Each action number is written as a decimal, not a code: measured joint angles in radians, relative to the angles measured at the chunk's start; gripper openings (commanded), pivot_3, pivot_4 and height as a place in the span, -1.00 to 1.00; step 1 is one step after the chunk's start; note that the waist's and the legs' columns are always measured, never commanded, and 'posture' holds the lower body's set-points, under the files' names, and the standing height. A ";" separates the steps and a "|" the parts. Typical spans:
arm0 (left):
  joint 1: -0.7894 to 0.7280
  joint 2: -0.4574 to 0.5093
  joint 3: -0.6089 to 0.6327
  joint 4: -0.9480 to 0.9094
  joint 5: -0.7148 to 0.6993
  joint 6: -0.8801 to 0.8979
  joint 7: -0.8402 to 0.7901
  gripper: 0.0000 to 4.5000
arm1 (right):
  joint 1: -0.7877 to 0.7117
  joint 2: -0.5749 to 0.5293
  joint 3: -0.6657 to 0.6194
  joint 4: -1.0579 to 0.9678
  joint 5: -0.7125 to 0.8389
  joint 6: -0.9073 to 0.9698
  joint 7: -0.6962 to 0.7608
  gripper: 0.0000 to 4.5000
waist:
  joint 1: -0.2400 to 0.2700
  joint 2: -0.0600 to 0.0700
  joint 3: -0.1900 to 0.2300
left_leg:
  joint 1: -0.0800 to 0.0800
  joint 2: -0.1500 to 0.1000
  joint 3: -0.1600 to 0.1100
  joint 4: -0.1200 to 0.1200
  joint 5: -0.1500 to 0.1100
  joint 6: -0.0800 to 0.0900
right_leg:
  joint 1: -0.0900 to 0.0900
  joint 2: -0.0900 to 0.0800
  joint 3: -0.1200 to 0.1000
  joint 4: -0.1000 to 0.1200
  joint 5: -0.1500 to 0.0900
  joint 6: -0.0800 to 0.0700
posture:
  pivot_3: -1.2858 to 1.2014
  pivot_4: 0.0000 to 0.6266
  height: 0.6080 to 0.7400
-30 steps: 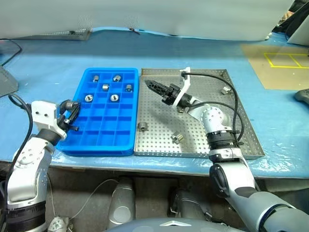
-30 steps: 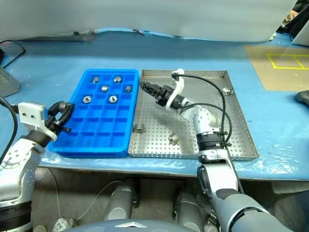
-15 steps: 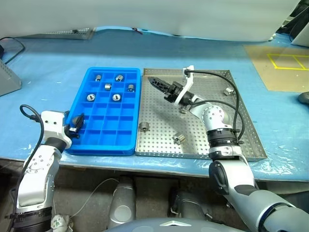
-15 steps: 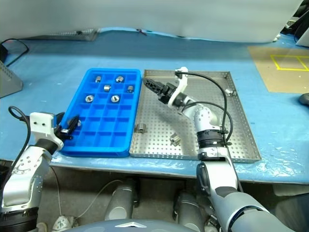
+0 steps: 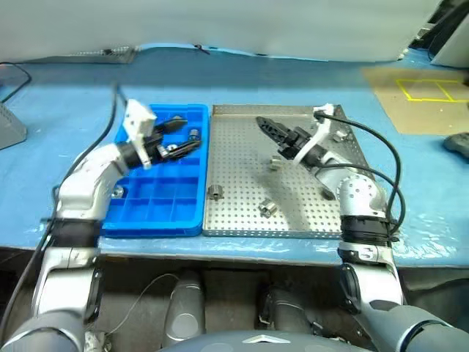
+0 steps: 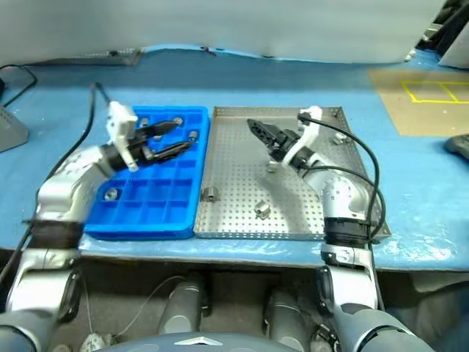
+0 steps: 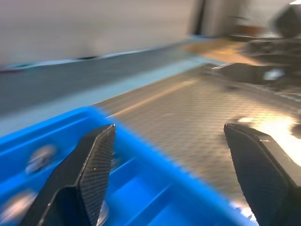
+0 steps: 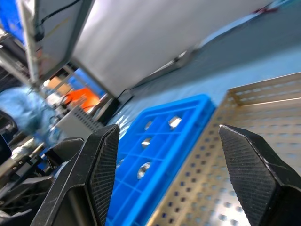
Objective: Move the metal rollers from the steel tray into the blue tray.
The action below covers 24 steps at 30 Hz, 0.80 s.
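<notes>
The blue tray (image 5: 157, 198) lies left of the steel tray (image 5: 293, 183) on the blue-covered table. My left gripper (image 5: 182, 136) hovers open over the blue tray's far part, with nothing between its fingers (image 7: 96, 169). Metal rollers sit in blue compartments (image 5: 117, 192) (image 5: 194, 133); my arm hides others. Over the steel tray's far middle my right gripper (image 5: 268, 126) is open and empty, its fingers (image 8: 103, 165) spread wide. Loose rollers lie on the perforated floor (image 5: 215, 192) (image 5: 268, 209) (image 5: 274, 164), and one lies near the far right rim (image 5: 340, 136).
A grey box (image 5: 10, 126) sits at the table's left edge and a black object (image 5: 459, 142) at the right edge. A brown mat with yellow tape lines (image 5: 425, 92) lies at the far right. A black cable (image 5: 381, 158) loops over my right forearm.
My left arm swung up and right from the blue tray's near-left corner to its far part, and its gripper opened; a roller now lies in a near-left compartment. My right gripper shifted right.
</notes>
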State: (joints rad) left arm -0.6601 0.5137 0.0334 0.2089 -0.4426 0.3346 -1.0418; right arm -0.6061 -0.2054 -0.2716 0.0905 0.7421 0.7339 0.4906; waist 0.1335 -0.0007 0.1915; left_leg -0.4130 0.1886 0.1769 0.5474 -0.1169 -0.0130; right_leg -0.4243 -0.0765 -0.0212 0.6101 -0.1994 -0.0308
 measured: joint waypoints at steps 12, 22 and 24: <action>-0.597 -0.075 -0.489 0.792 0.398 -0.275 -0.550 0.73 | 0.221 -0.007 -0.109 -0.294 0.057 0.012 -0.199 0.57 | -0.122 0.000 0.000 | 0.000 0.000 0.001 -0.001 -0.003 0.007 | -0.001 0.003 -0.001 -0.004 -0.002 -0.004 | -0.30 -0.52 1.00; -0.703 0.010 -0.756 0.901 0.348 -0.434 -0.567 0.73 | 0.272 0.013 -0.103 -0.344 0.056 -0.024 -0.254 0.57 | -0.119 0.000 0.000 | 0.000 0.001 0.003 0.003 -0.006 0.012 | 0.002 0.001 -0.001 -0.003 -0.002 -0.004 | -0.31 -0.52 1.00; -0.711 0.047 -0.806 0.888 0.312 -0.448 -0.568 0.73 | 0.272 0.018 -0.099 -0.344 0.056 -0.037 -0.256 0.57 | -0.119 0.000 0.000 | 0.001 0.001 0.003 0.003 -0.006 0.012 | 0.002 0.002 -0.001 -0.003 -0.002 -0.005 | -0.31 -0.52 1.00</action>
State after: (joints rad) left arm -1.3706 0.5602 -0.7728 1.0967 -0.1304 -0.1137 -1.6093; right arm -0.3345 -0.1874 -0.3702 -0.2537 0.7981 0.6966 0.2345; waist 0.0142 -0.0011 0.1911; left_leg -0.4118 0.1896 0.1796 0.5507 -0.1229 -0.0012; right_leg -0.4218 -0.0749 -0.0219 0.6075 -0.2011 -0.0353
